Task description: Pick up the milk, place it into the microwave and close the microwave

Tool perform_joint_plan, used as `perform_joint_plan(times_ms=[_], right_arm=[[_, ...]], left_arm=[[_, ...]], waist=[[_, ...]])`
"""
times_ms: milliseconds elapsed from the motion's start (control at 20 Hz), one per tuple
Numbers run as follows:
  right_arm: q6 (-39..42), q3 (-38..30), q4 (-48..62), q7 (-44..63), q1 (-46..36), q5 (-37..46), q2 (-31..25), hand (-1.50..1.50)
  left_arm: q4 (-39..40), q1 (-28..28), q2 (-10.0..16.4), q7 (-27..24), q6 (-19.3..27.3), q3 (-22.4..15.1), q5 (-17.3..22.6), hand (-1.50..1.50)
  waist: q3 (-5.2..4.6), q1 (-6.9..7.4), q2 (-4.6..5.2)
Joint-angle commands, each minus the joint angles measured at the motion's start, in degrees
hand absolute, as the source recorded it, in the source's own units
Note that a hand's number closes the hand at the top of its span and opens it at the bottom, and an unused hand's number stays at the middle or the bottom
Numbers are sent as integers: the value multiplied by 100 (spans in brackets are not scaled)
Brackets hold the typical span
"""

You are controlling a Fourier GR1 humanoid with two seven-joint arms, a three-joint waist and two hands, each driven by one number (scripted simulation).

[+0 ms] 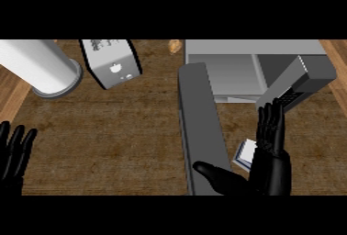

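I have the right hand [271, 158] open, fingers straight and pointing away from me, thumb spread wide toward the door [200, 124]; it has hold of nothing yet. The milk [244, 153] stands on the worktop [108, 137] in the gap between that thumb and the fingers, just beside the palm and mostly hidden by it; I see only a pale corner with a blue edge. It sits near the inner face of the open door, in front of the microwave [230, 73], whose cavity gapes beyond the fingertips. I judge the milk to be a small carton: light, stiff enough on its flat sides but likely to dent if squeezed at a corner; smooth walls, so it may slide out of a shallow pinch. I would close thumb on one broad face and fingers on the opposite one, around its middle, keeping it upright so it does not tip on the way in; the door just beside it leaves little room on the thumb's side, so I would mind that edge. The left hand [13, 153] rests open at the left edge, fingers up, well apart from all this.
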Motion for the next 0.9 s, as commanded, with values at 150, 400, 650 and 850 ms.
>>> perform_joint_plan(times_ms=[150,400,650,850], right_arm=[[155,-500,736,-1157,649,-723,-88,-150],[361,-486,517,-1674,1305,-1050,-86,-150],[903,-1163,1236,-2489,1509,-1672,-195,-150],[1472,-1675,2435,-3539,1363,-2189,-78,-150]], left_arm=[[-392,297,56,121,-176,215,293,-150],[177,329,-52,-276,-393,173,119,-150],[-103,486,87,-200,-544,438,425,-150],[-602,657,-131,49,-301,14,56,-150]], waist=[[15,1,23],[11,-23,18],[11,-13,17],[18,-1,22]])
